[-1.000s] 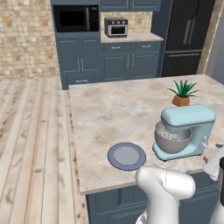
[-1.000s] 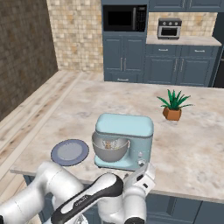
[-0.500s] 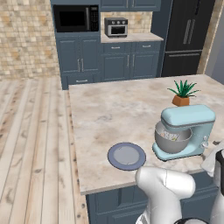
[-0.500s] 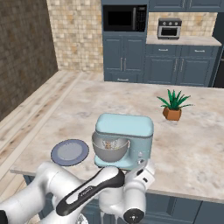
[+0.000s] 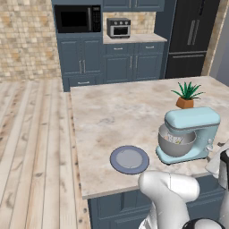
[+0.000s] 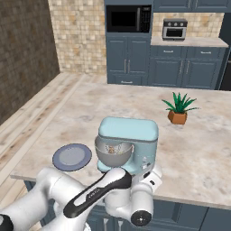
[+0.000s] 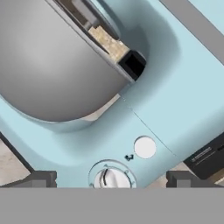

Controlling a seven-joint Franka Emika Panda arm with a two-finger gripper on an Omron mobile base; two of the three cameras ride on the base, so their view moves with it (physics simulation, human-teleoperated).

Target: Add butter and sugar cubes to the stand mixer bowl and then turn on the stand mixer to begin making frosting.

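Observation:
The light blue stand mixer [image 5: 192, 129] [image 6: 131, 137] stands near the counter's front edge, its head down over the grey metal stand mixer bowl [image 5: 176, 144] [image 6: 113, 154] [image 7: 48, 65]. My gripper [image 6: 150, 173] [image 7: 111, 179] is open, close against the mixer's side by its base. In the hand view its two dark fingertips [image 7: 41, 178] straddle a round white knob [image 7: 111, 178] without touching it. A small white button [image 7: 145, 147] sits just above the knob. Pale bits show inside the bowl around the whisk. I cannot make out butter or sugar cubes.
A flat blue-grey plate [image 5: 129, 159] [image 6: 72, 156] lies bare to the left of the mixer. A small potted plant [image 5: 187, 95] [image 6: 178, 108] stands behind it. The counter's front edge runs just below the mixer, and my white arm [image 6: 97, 191] crosses in front of it.
My hand has edged slightly closer to the mixer's side. The mixer, bowl and plate have not moved.

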